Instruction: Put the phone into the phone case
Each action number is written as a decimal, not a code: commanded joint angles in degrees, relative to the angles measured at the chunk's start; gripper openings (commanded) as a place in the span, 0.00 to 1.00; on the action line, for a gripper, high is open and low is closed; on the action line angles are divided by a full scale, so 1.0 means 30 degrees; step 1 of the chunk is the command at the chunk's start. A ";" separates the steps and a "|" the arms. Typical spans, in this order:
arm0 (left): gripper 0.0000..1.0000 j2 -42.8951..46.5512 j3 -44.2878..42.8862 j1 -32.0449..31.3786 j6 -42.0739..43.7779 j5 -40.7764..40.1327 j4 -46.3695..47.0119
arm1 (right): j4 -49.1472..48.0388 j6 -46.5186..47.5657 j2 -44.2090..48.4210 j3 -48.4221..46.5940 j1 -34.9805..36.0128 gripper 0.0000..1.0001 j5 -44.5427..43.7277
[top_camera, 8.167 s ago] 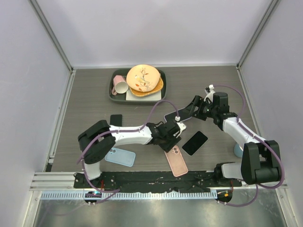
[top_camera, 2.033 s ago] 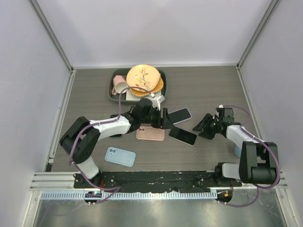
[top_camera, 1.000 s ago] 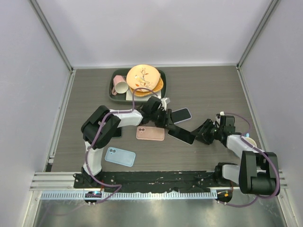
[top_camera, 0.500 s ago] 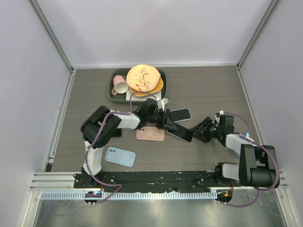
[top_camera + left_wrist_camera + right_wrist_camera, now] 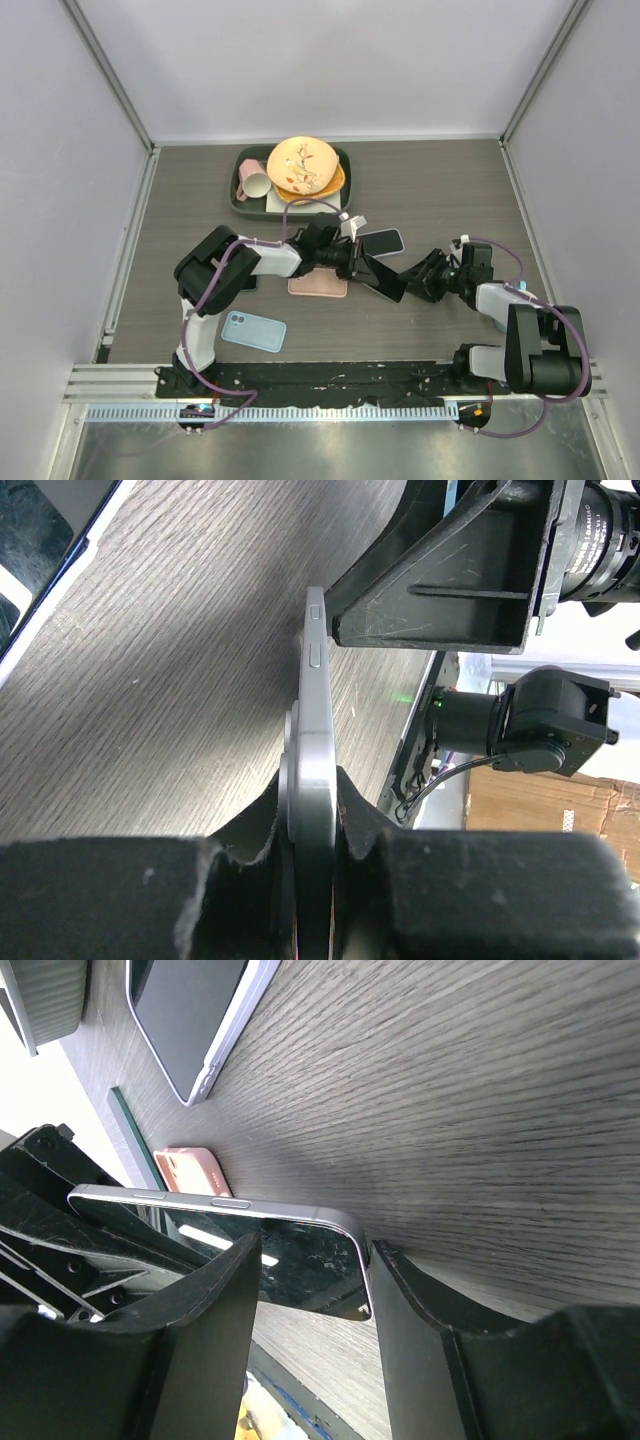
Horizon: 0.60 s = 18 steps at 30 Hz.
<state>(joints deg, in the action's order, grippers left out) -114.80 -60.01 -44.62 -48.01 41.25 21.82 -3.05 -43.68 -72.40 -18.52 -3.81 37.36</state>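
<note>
1. Closing in the last moment, the left gripper (image 5: 366,266) has its fingers (image 5: 250,830) clenched on the phone (image 5: 386,283). The left wrist view shows the pads pressed on both faces of the thin body.
2. Compared with half a second ago, the phone sits less flat and is tipped up off the desk (image 5: 450,190) on one long edge.
3. The right gripper (image 5: 421,279) has narrowed its spread. Its fingers (image 5: 210,1310) bracket the phone's far corner, but the views do not show whether they press it.
4. The grasp probably means the phone can now be carried left to the pink case (image 5: 318,285), which lies just beside it and apart from it.
5. The phone's long axis runs roughly left to right between the two grippers. Its button edge is uppermost, and a dark glossy face is turned toward the right wrist camera.
</note>
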 commanded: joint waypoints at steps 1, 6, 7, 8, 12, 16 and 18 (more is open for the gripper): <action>0.00 0.0240 -0.0710 -0.0156 0.0798 0.0253 -0.0302 | -0.0040 0.0409 0.0491 -0.0739 0.0099 0.53 0.0612; 0.00 0.0940 -0.0594 0.0107 0.0798 -0.0157 -0.0244 | 0.0576 0.1111 0.1252 -0.1354 0.0099 0.55 0.0816; 0.00 0.1147 -0.0506 0.0195 0.0827 -0.0216 -0.0243 | 0.0751 0.1200 0.1311 -0.1442 0.0099 0.56 0.0817; 0.00 0.1323 -0.0331 0.0399 0.0827 -0.0275 -0.0185 | 0.0869 0.1346 0.1456 -0.1704 0.0099 0.58 0.0817; 0.00 0.2582 0.0371 0.0986 0.0769 -0.0304 -0.0039 | 0.0812 0.1640 0.1546 -0.2203 0.0099 0.62 0.1779; 0.00 0.4339 0.1719 0.2066 0.0477 -0.0304 0.0429 | 0.0488 0.1757 0.1459 -0.2935 0.0099 0.64 0.2631; 0.00 0.5422 0.2743 0.2537 -0.0019 -0.0130 0.1102 | 0.0548 0.1787 0.1400 -0.3492 0.0128 0.66 0.2749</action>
<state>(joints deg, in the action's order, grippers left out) -106.28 -55.07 -40.18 -46.30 39.48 19.62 0.10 -39.92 -69.08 -24.99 -3.81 42.15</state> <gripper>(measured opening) 0.148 0.650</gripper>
